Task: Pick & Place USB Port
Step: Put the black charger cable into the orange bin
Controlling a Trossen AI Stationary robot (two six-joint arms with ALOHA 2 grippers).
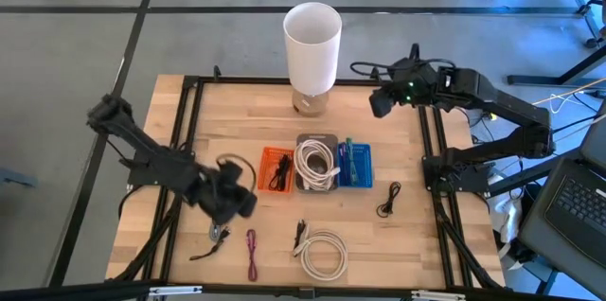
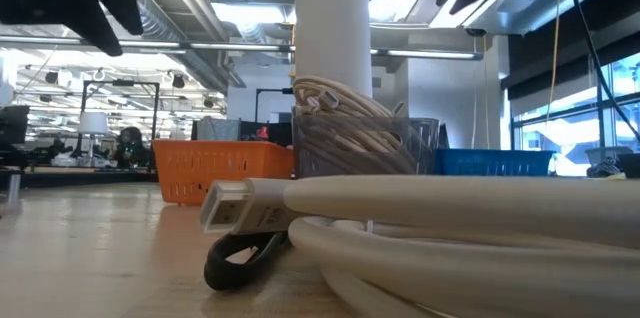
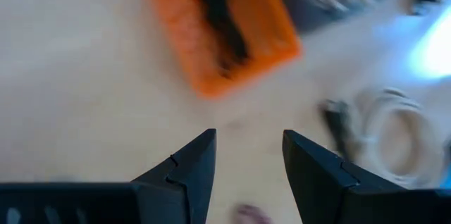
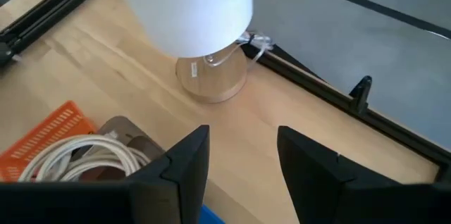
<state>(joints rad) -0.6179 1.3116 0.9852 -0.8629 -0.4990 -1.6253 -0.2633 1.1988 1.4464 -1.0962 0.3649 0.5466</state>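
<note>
Three small bins stand in a row mid-table: orange (image 1: 276,170) with a black cable, grey (image 1: 316,162) with a coiled white cable, blue (image 1: 354,163). Loose USB cables lie on the wood near the front: a white coil (image 1: 324,252) with its plug (image 2: 228,203), a short black one (image 1: 301,235), a maroon one (image 1: 253,252), a black-and-silver one (image 1: 216,237) and a black one (image 1: 388,199). My left gripper (image 3: 248,155) hovers open, left of and nearer than the orange bin (image 3: 218,30), empty. My right gripper (image 4: 243,150) hangs open and empty high over the far right.
A lamp with a tall white shade (image 1: 312,41) on a wooden base (image 4: 211,83) stands at the far middle, just beside my right gripper. Black frame rails (image 1: 185,150) run along the table's sides. Bare wood lies left of the orange bin.
</note>
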